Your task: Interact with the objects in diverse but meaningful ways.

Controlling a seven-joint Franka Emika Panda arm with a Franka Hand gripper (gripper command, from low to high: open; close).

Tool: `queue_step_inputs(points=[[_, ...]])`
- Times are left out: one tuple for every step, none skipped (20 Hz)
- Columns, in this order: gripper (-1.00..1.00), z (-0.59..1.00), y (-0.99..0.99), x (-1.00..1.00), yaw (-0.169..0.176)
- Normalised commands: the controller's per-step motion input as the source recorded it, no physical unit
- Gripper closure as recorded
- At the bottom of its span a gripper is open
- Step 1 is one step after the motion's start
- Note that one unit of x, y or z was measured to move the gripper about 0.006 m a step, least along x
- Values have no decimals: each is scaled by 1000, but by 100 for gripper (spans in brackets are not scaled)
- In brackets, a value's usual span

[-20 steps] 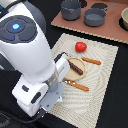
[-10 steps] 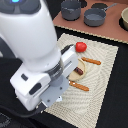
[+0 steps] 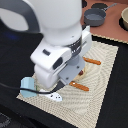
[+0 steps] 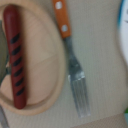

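In the exterior view, a light blue cup (image 3: 28, 85) is seen at the exterior view's left, resting on the near corner of a beige woven mat (image 3: 102, 80), just beside and below the arm's white wrist housing. A small white piece (image 3: 56, 96) lies on the mat close to the cup, under the near edge of the housing. The middle of the picture is filled by the robot arm (image 3: 55, 35), which hangs low over the mat and hides most of what lies beneath it. The gripper itself is hidden behind the housing in this view, and its fingers are not shown in the wrist view either, so whether it is open or closed cannot be told. Beyond the housing, toward the exterior view's right, two orange handles (image 3: 91, 61) of cutlery are seen on the mat. Grey pots (image 3: 95, 16) stand well apart, off the mat, at the far right.

In the wrist view, a dark red-brown sausage (image 4: 16, 55) with black grill stripes is shown lying lengthwise on a round tan wooden plate (image 4: 47, 55), directly below the hand. Just beside the plate, an orange-handled fork (image 4: 72, 60) lies on the mat, its metal tines pointing away from the handle. A blue-edged pale object is glimpsed at the frame's far edge; what it is cannot be told.
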Motion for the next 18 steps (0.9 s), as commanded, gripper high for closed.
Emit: queue_step_inputs(points=[[-100,-649,691,-149,0],[-100,-617,660,-223,0],[-100,-557,663,-263,0],[-100,-491,720,-394,-10],[-100,-426,691,-383,-10],[-100,-360,646,-331,-4],[-100,-317,606,-306,-6],[-100,-240,546,-226,-2],[-100,-197,471,-191,-1],[-100,-111,400,-117,-2],[-100,-43,311,-83,0],[-100,0,123,-77,0],[-100,0,40,-109,-5],[-100,0,6,-171,-11],[-100,0,0,-120,-4],[-100,0,0,-91,-1],[-100,0,9,-91,0],[-100,0,0,-100,0]])
